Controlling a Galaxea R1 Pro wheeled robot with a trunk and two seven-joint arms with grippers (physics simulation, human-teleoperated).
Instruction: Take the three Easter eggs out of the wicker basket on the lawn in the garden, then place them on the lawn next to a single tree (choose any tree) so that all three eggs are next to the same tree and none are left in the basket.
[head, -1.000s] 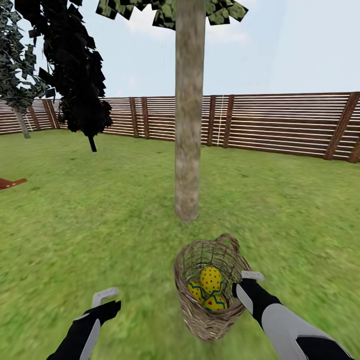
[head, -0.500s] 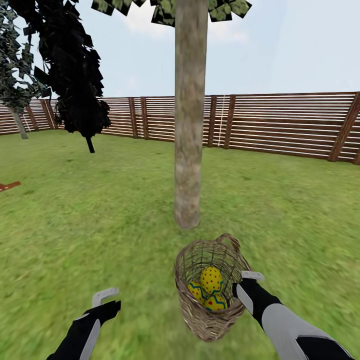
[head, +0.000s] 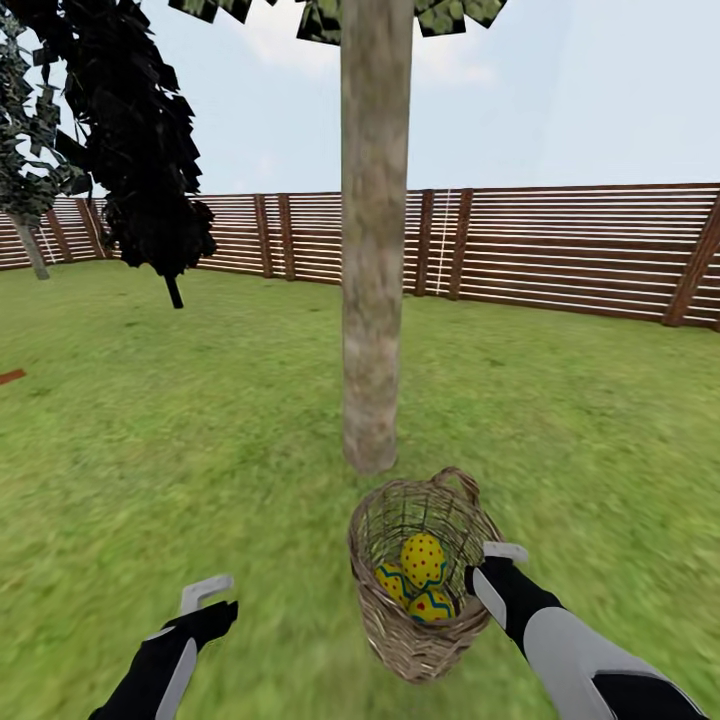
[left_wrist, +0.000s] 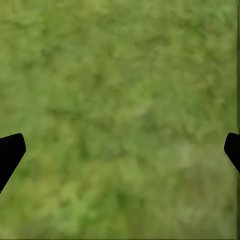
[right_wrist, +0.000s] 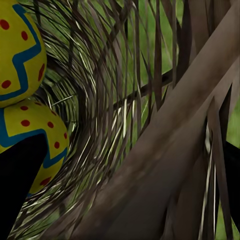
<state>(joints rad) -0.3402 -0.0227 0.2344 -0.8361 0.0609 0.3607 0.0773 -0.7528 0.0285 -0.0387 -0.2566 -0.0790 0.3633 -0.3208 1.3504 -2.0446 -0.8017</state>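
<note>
The wicker basket (head: 422, 575) hangs from the right gripper (head: 487, 565), which pinches its rim at the basket's three o'clock side, one finger inside the weave and one outside, so the basket's long axis runs roughly upright, tipped a little so its mouth faces the head camera. All three Easter eggs (head: 421, 580) lie stacked in its bottom. The tree (head: 374, 235) stands at twelve o'clock from the basket, its trunk meeting the lawn (head: 200, 440) just beyond the far rim, so the coming move turns on that short gap: the basket is already near enough, by my reading, to be set down or emptied beside the trunk. The left gripper (head: 203, 598) hovers over bare grass at about nine o'clock from the basket, its fingers spread and holding nothing, and is the free hand for reaching the eggs. The right wrist view gives what the head view cannot: the twigs clamped close between the fingers and two eggs (right_wrist: 22, 95) pressed near the inner finger. The left wrist view shows blurred grass between the parted fingertips (left_wrist: 10, 152).
</note>
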